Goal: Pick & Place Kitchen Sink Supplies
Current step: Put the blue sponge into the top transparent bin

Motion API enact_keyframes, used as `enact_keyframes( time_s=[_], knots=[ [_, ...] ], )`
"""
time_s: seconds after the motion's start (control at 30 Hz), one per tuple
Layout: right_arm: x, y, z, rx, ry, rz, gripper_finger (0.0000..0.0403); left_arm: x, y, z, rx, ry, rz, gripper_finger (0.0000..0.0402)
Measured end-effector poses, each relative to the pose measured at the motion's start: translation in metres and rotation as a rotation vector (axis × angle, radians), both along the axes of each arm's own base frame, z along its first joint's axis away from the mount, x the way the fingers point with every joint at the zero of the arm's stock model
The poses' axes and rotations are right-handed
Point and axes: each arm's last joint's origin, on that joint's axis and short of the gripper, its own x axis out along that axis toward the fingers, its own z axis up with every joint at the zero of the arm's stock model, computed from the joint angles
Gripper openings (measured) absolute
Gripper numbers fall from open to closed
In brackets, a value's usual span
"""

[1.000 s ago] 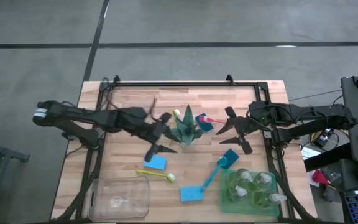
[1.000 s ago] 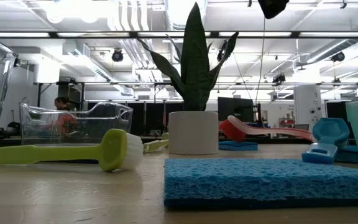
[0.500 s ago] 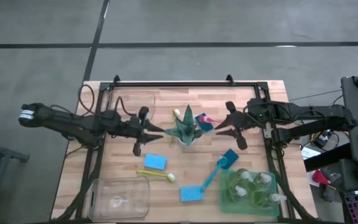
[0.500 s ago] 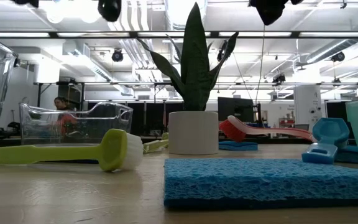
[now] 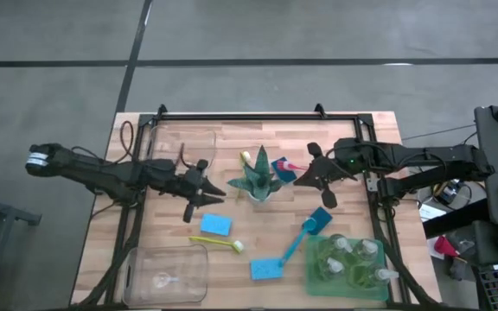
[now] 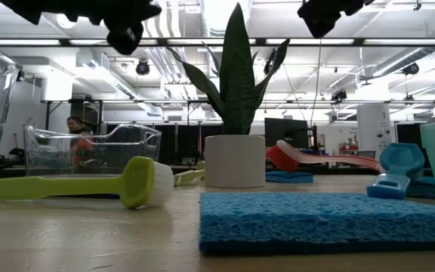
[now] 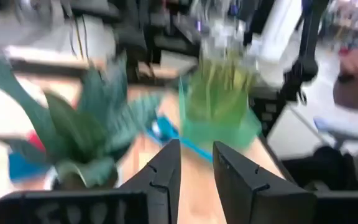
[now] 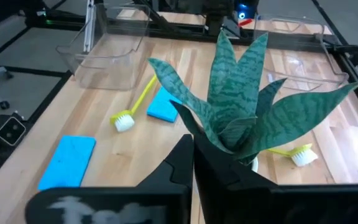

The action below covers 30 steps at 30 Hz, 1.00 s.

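Neither gripper holds anything. My left gripper [image 5: 217, 191] hovers left of the spiky potted plant [image 5: 258, 180], its fingers [image 7: 166, 171] a narrow gap apart. My right gripper [image 5: 303, 179] hovers right of the plant, shut [image 8: 192, 155], above a red-pink brush [image 5: 290, 165] lying on a blue sponge [image 5: 280, 170]. Three more blue sponges [image 5: 216, 225] [image 5: 266, 269], a yellow-green brush [image 5: 219, 243] and a blue brush [image 5: 305, 233] lie flat on the table. Pump bottles [image 5: 353, 255] stand in the green tray [image 5: 316, 278].
One clear bin [image 5: 167, 275] sits at the near left and another [image 5: 178, 141] at the far left. A second yellow-green brush [image 5: 245, 158] lies behind the plant. The pot [image 6: 235, 160] stands mid-table between the two grippers. Bare wood lies left of the sponge.
My left gripper has drawn back from the plant toward the table's left edge and sunk, coming into the top of the low view. My right gripper has edged a little toward the plant. Nothing on the table has moved.
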Motion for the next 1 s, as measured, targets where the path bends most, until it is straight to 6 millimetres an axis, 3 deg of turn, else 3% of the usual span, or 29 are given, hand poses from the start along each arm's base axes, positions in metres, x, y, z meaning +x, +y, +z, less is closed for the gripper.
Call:
enact_keyframes(
  time_s=[0.4,0.57,0.7,0.87,1.0],
  knots=[
    [0.010,0.000,-0.006,-0.007,0.013,0.004,0.0008,0.003,-0.007,0.004,-0.045,0.265,-0.116,0.0078],
    [0.010,0.000,-0.006,-0.007,0.007,0.006,0.0008,-0.002,-0.005,-0.008,-0.053,0.482,-0.075,0.0070],
    [0.010,0.000,-0.006,-0.011,0.010,0.008,0.0008,0.000,-0.005,-0.015,-0.111,0.528,-0.037,0.0070],
    [0.011,0.000,-0.004,-0.023,-0.011,0.014,0.0008,0.006,-0.003,-0.028,-0.033,0.589,0.035,0.0097],
    [0.011,0.000,-0.004,-0.023,-0.012,0.014,0.0008,0.016,-0.004,-0.042,0.014,0.651,0.061,0.0150]
  ],
)
